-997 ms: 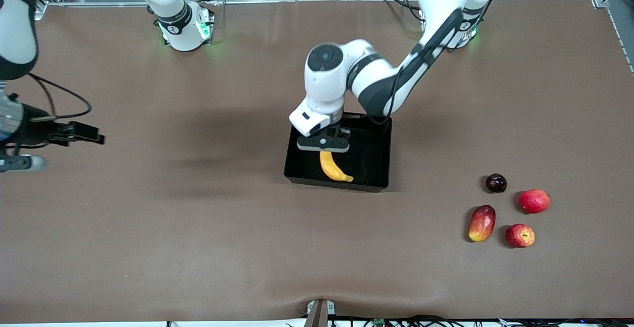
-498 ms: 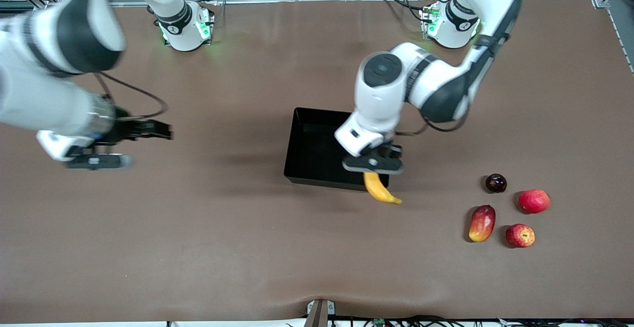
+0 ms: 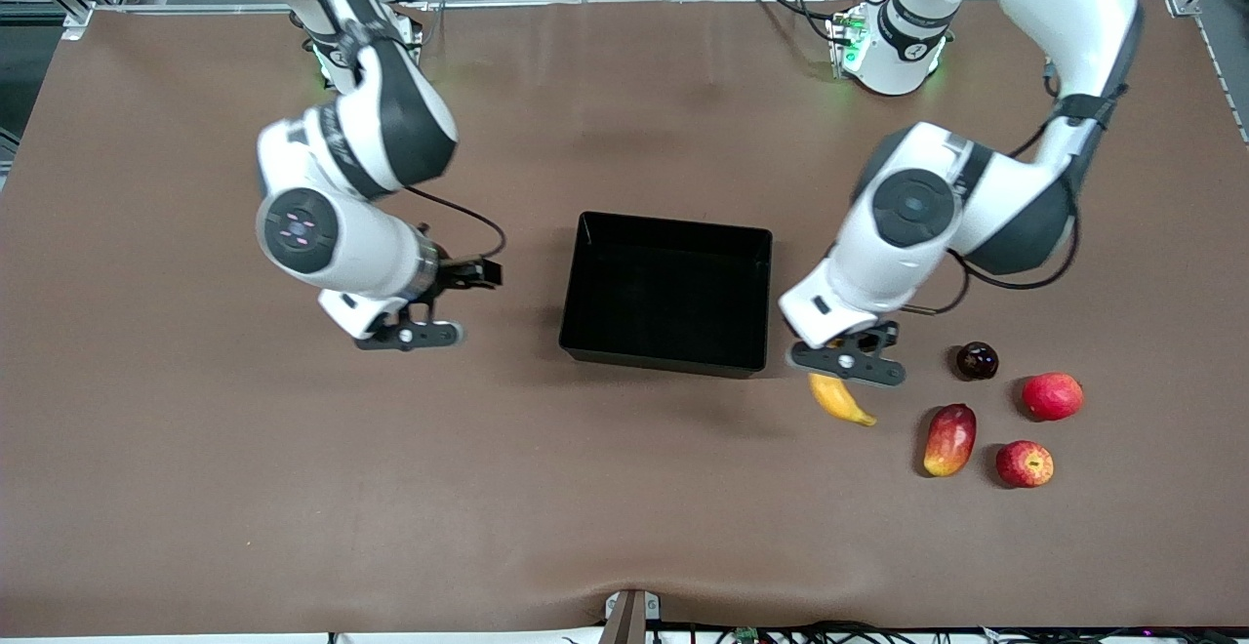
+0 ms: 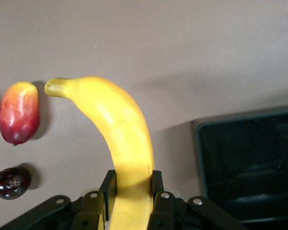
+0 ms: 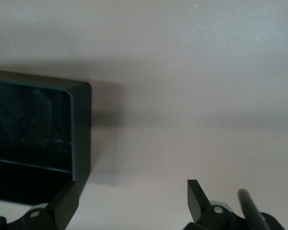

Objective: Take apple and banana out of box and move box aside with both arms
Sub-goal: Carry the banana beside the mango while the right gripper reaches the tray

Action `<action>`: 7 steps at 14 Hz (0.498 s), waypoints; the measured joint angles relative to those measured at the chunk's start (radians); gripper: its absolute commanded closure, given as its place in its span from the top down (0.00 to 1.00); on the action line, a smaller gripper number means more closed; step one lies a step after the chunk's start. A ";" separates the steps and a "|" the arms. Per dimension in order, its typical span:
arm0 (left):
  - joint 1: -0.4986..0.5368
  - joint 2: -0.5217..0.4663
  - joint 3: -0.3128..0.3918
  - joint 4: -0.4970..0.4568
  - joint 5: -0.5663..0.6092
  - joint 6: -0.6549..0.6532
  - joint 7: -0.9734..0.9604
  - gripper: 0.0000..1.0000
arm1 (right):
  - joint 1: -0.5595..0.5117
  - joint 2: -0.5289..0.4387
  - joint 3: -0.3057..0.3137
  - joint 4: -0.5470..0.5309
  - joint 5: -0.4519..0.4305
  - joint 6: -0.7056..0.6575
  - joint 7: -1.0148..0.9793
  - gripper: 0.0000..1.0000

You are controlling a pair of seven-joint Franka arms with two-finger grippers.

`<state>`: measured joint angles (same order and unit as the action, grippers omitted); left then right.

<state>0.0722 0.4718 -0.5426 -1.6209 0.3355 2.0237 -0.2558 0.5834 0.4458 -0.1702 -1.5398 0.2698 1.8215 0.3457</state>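
Evidently smooth, curved yellow banana (image 4: 122, 139)

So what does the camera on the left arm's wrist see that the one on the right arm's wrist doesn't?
Only the left wrist view shows the banana clamped in the left claw, plus the mango and the dark plum lying on the table. Only the right wrist view shows the right claw, open and holding nothing. Both show the black box and the brown table.

White glossy arm shells with black joint bands, round dark caps. Green-lit bases. Black cables looped along wrists. Black two-finger grippers with silver screws at the knuckles.
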 measured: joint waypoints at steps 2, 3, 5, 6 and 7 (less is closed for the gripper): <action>0.058 0.002 -0.009 -0.042 -0.005 0.000 0.125 0.00 | 0.047 0.022 0.000 -0.032 0.002 0.089 0.083 1.00; 0.079 0.005 -0.009 -0.059 -0.007 0.000 0.187 0.00 | 0.071 0.027 0.000 -0.057 0.003 0.141 0.114 1.00; 0.114 0.013 -0.009 -0.084 -0.007 0.003 0.280 0.00 | 0.116 0.041 0.000 -0.091 0.003 0.223 0.183 1.00; 0.127 0.019 -0.008 -0.095 -0.001 0.007 0.315 0.00 | 0.139 0.053 0.000 -0.099 0.004 0.260 0.226 1.00; 0.137 0.026 -0.009 -0.105 0.010 0.019 0.338 0.00 | 0.162 0.067 0.001 -0.103 0.004 0.285 0.263 1.00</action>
<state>0.2091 0.4976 -0.5512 -1.7261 0.3458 2.0424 0.0826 0.7459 0.5127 -0.1695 -1.6428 0.2734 2.1070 0.6088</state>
